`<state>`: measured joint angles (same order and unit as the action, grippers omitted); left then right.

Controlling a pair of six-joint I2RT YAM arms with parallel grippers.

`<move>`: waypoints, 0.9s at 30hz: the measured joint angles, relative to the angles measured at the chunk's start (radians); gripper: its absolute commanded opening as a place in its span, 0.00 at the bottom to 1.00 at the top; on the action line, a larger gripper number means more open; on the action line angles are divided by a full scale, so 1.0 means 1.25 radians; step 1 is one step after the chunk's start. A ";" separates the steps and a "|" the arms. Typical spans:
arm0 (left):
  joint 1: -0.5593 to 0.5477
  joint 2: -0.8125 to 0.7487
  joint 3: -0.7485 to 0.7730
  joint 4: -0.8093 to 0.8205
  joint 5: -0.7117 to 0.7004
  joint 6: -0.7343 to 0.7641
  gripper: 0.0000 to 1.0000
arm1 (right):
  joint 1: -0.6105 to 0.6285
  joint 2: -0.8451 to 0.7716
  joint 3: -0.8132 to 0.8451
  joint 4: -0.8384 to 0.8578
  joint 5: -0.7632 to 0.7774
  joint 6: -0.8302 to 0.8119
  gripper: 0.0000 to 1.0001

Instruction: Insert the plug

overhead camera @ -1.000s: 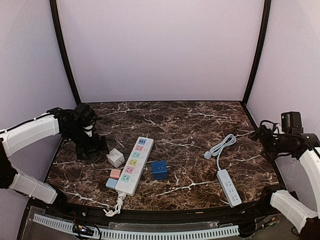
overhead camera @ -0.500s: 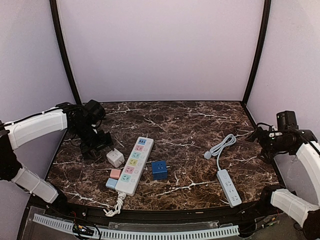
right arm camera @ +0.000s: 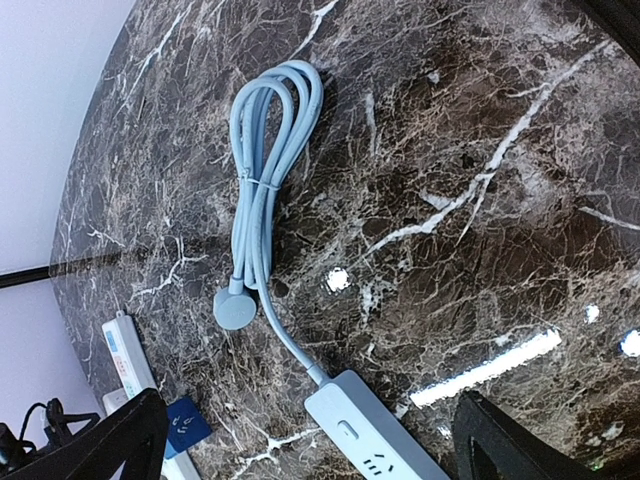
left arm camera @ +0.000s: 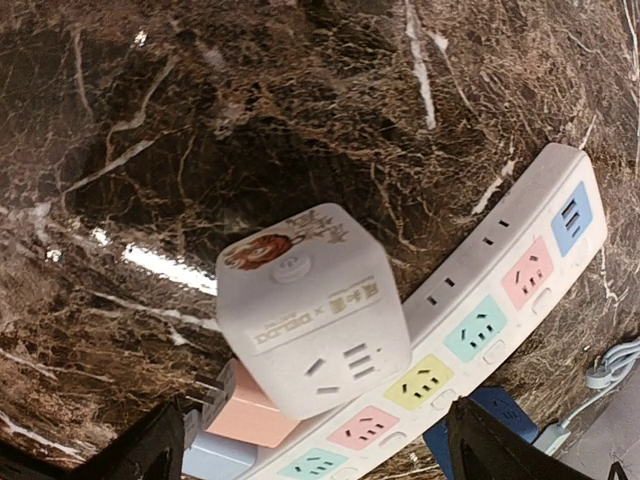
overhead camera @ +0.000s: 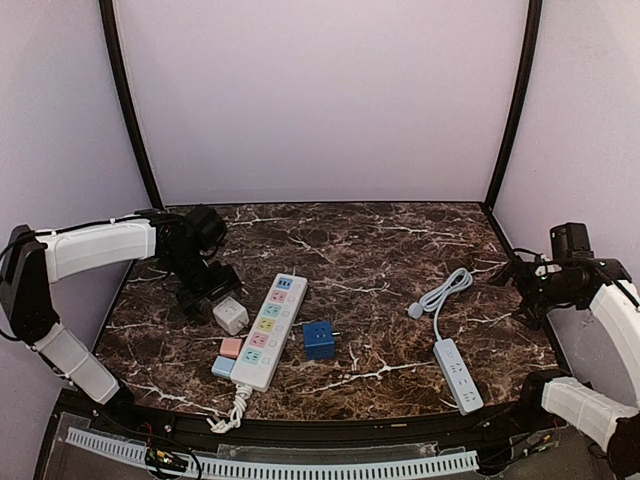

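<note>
From above, the left claw (overhead camera: 206,292) hangs low over the marble table (overhead camera: 380,250), just beside a white cube adapter (overhead camera: 231,316), but its jaws cannot be read from there. The left wrist camera settles it: the two fingers (left arm camera: 150,450) stand wide apart with nothing gripped. The adapter (left arm camera: 310,325) sits under them, showing a cartoon sticker and socket holes that the overhead picture is too small to show. The adapter stands just left of a long power strip (overhead camera: 268,330) with coloured sockets.

The plug (overhead camera: 415,311) lies flat on the table on the right half, well apart from the long strip. Its cord (overhead camera: 447,290) runs to a short white power strip (overhead camera: 458,374). The right wrist camera shows the plug (right arm camera: 237,310) as a round grey-blue disc, with the cord (right arm camera: 270,150) looped and tied. The right claw (overhead camera: 525,280) is raised at the table's right edge, also spread wide and holding nothing (right arm camera: 315,445).
</note>
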<state>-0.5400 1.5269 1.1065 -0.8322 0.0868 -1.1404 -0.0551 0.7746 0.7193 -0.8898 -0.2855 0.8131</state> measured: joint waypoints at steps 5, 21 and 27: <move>-0.001 0.044 0.043 0.032 0.001 0.040 0.91 | 0.000 -0.009 0.000 0.000 -0.008 0.000 0.99; 0.034 0.112 0.052 0.041 0.003 0.076 0.87 | 0.000 -0.103 0.001 -0.046 -0.010 0.012 0.99; 0.064 0.117 0.030 0.064 0.029 0.059 0.84 | 0.000 -0.108 0.009 -0.062 -0.008 0.011 0.99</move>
<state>-0.4599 1.6733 1.1442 -0.7525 0.1230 -1.0668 -0.0551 0.6395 0.7311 -0.9676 -0.2951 0.8265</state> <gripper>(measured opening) 0.850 0.986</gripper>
